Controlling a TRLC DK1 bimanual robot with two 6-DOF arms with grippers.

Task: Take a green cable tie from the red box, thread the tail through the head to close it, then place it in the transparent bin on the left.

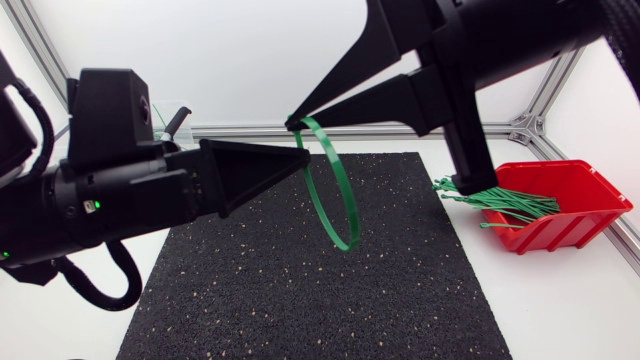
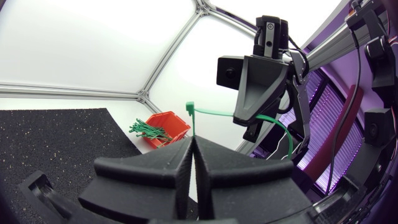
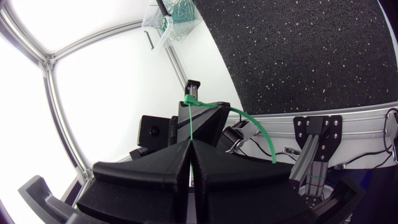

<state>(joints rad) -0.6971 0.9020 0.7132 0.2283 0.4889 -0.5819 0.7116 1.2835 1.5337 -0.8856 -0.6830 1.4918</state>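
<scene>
Black speckled mat covers the desk. Over the mat's far half, the left gripper comes in from the mat's left side, its jaws pressed together on the strap of the green cable tie. The tie hangs as an upright loop, long axis near vertical. Off the mat's right edge sits the red box. The right gripper pinches the loop's top, jaws likewise closed. Beyond the mat's far left corner stands the transparent bin. The left arm is nearer it, so that arm likely makes the transfer.
</scene>
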